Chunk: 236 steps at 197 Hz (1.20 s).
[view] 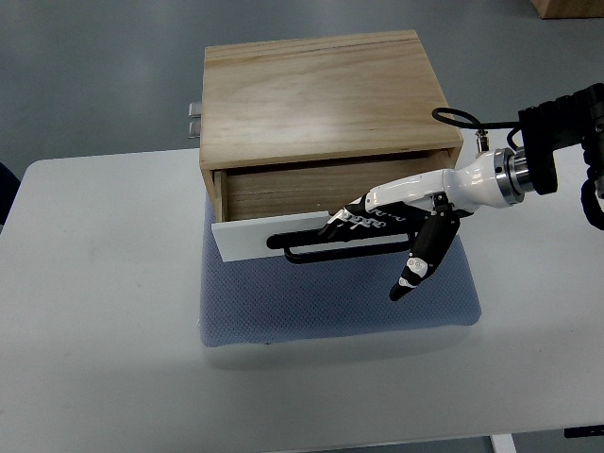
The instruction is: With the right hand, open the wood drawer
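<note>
My right hand (382,226) is open at the black handle (326,247) of the wood drawer (274,212), which is out a little way. If I pull crooked, my fingers could slip off.

Box (321,94): pale unfinished wood, matt, visible grain. Drawer front (247,238): smooth white. Handle (326,245): black, slightly glossy. Mat (311,307): blue textured cloth. Surface (104,311): matt white. Robot hand (401,222): glossy white and black plastic.
</note>
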### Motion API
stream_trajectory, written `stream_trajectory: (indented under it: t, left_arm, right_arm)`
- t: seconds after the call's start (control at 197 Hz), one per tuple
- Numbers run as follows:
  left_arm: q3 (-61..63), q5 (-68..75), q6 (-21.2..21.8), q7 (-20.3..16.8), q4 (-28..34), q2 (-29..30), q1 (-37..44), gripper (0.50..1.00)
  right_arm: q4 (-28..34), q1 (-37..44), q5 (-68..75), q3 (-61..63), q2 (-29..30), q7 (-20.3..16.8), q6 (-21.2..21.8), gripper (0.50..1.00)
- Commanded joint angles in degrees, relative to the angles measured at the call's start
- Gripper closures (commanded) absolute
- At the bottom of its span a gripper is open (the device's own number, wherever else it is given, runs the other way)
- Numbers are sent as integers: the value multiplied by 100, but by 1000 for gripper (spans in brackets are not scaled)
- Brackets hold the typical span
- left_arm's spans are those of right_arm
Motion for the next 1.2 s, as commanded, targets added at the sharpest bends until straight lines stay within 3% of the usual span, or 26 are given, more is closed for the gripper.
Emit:
stream_trajectory:
  t: [0.0,0.458,0.621,0.819,1.028,1.195]
  left_arm:
    - [5,0,0,0,0,0,5,500]
    - [5,0,0,0,0,0,5,500]
    - [5,0,0,0,0,0,-4,500]
    - [-4,0,0,0,0,0,-4,500]
    - [-3,0,0,0,0,0,5,500]
    - [5,0,0,0,0,0,5,500]
  right_arm:
    - [-2,61,58,114,-69,-1,-2,566]
    - [-125,413,831,641,-307,-1,-2,566]
    - [-714,413,1438,922,-254,17,-2,566]
    - [-1576,351,1587,1230,1,658,-2,566]
    - [-2735,70,1728,1362,379,1089,-1779,566]
    - [-3851,-167,2053,1371,739,1265,-2588,566]
